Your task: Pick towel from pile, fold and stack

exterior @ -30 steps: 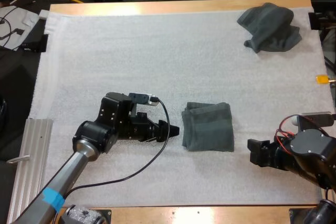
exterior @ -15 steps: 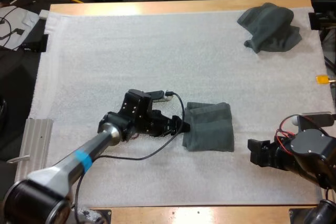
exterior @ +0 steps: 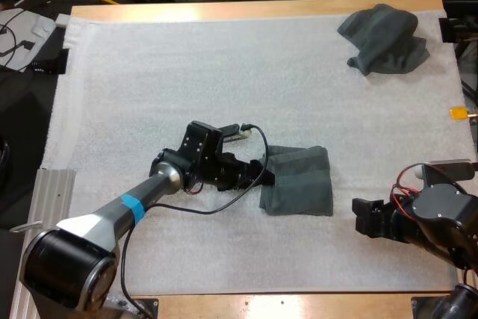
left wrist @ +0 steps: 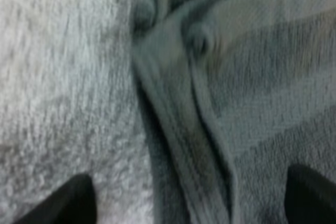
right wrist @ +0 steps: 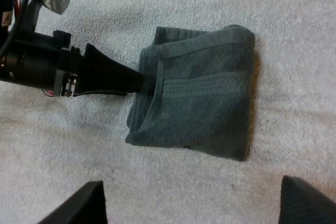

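Note:
A folded dark grey-green towel [exterior: 297, 181] lies at the middle of the mat, seen too from the right wrist [right wrist: 202, 93]. My left gripper [exterior: 267, 176] lies low at its left edge, open; one finger [left wrist: 73, 200] is over the mat and the other [left wrist: 310, 192] over the towel's layered hem [left wrist: 178, 129]. In the right wrist view the left gripper [right wrist: 134, 81] touches that edge. My right gripper [exterior: 361, 218] rests right of the towel, open [right wrist: 191, 203], with bare mat between its fingers. A crumpled towel [exterior: 385, 39] sits at the far right corner.
The white mat [exterior: 187, 72] covers most of the wooden table. A ribbed metal rail [exterior: 41, 222] lies along the table's left side. Cables and small items sit beyond the far left corner [exterior: 19, 20].
My left arm has swung right and forward, bringing its gripper from clear of the folded towel up to its left edge. The right arm and both towels have stayed put.

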Controlling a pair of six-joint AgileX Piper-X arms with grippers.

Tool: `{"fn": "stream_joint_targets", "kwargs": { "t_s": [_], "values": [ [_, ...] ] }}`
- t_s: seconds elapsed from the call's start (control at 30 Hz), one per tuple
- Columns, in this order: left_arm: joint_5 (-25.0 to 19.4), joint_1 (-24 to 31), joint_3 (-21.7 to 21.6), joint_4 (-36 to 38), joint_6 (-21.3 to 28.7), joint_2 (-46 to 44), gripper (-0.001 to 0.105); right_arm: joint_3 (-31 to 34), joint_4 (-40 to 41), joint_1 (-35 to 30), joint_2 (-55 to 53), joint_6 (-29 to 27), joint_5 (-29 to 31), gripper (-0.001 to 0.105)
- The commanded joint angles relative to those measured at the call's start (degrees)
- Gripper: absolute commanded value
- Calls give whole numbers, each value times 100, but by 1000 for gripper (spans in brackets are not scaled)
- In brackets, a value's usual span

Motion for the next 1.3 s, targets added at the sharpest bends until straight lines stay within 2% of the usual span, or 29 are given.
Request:
{"fn": "stream_joint_targets", "kwargs": {
  "t_s": [0.0, 0.2, 0.4, 0.5, 0.57, 0.73, 0.77, 0.93, 1.07, 1.27],
  "values": [
    [66, -115, -144, 104, -68, 112, 71, -40, 0, 7, -15, -4, 40, 65],
    [-5, -608, -307, 113, -293, 290, 71, -47, -4, 0, -1, -2, 46, 65],
    [-26, -1120, -736, 114, -515, 592, 69, -36, 23, 5, -12, 4, 29, 65],
    [19, -1177, -882, 164, -519, 685, 63, -44, 19, 15, -32, 14, 36, 65],
    [17, -1134, -793, 146, -504, 639, 61, -28, 12, 1, -24, 3, 48, 65],
    [-17, -1074, -797, 334, -393, 611, 9, -33, 17, 2, -31, 40, 41, 65],
    [-46, -1041, -801, 418, -335, 604, 2, -34, 20, 2, -31, 41, 34, 65],
    [-412, -665, -813, 1129, 284, 402, 0, -25, 19, -4, -29, 59, 18, 65],
    [-889, -91, -822, 2015, 1133, 163, 0, -30, 19, -8, -31, 93, 5, 65],
    [-2123, 1100, -843, 3300, 2525, -80, 0, -34, -4, -6, -51, 97, -35, 65]
  ]
}}
